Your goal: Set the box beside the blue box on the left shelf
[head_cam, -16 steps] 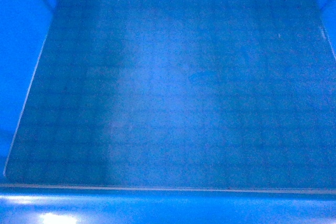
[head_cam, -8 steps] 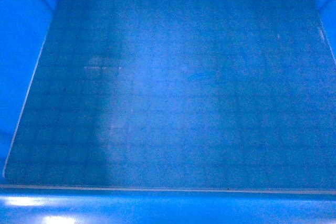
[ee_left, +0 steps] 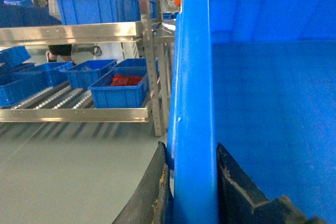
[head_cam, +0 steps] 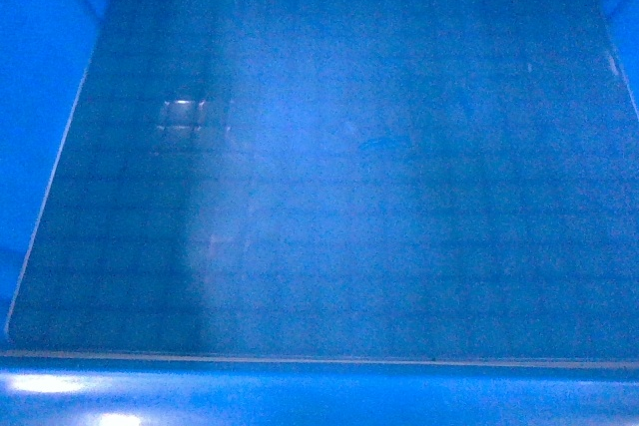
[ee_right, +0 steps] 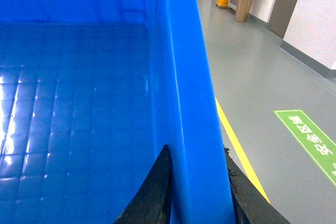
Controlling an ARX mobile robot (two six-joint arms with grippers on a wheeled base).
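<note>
While both tools, left [ee_left: 191, 182] and right [ee_right: 197, 187], clamp the box [head_cam: 329, 177] rim, floor sign [ee_right: 310, 140] lettering stays readable.

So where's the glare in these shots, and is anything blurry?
Head view: soft and grainy, a small bright reflection on the box floor upper left, glare along its near rim. Right wrist view: shiny streaks on the floor's left. Left wrist view: evenly lit, the shelf sharp.

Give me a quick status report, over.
Left gripper and right gripper each clamped on a box wall. Box empty, carried. Shelf off to the left, not reached. Nothing blocking in view.
</note>
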